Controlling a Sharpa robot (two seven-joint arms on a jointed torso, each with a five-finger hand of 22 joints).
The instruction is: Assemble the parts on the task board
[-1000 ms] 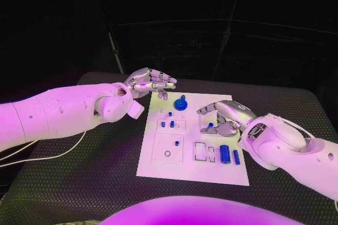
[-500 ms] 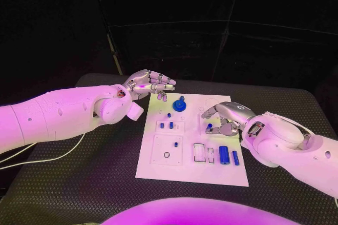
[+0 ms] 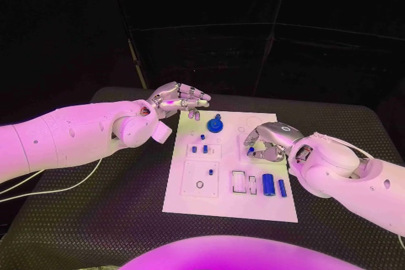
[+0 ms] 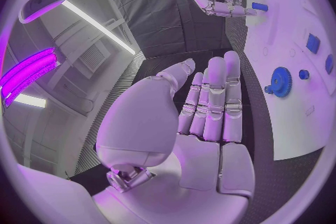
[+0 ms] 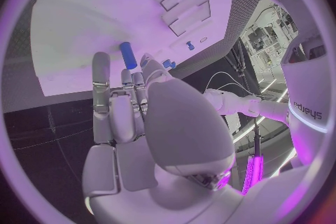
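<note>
So the right hand (image 3: 268,142) is down over the task board (image 3: 194,200), on its right side about level with the middle, and it looks like it has thumb and fingers open around a small blue peg (image 5: 128,55), not gripping it yet, the rest of the fingers curled in close. In the right wrist view the peg pokes out past the fingertips (image 5: 101,61) against the white surface. My guess is we're about to pick up that peg, and the move after that needs it lined up square over whatever hole it belongs in before pressing down.

The left hand (image 3: 179,98) hovers just off the board's far left corner, fingers held straight and pressed side by side in its own wrist view, holding nothing.

The blue gear (image 3: 216,126) sits near the board's far edge. Two blue cylinders (image 3: 269,185) lie near the board's near edge, beside the rectangular slots (image 3: 239,182).

Hard to tell: which hole the peg is headed for. The right hand covers that patch in the head view.
</note>
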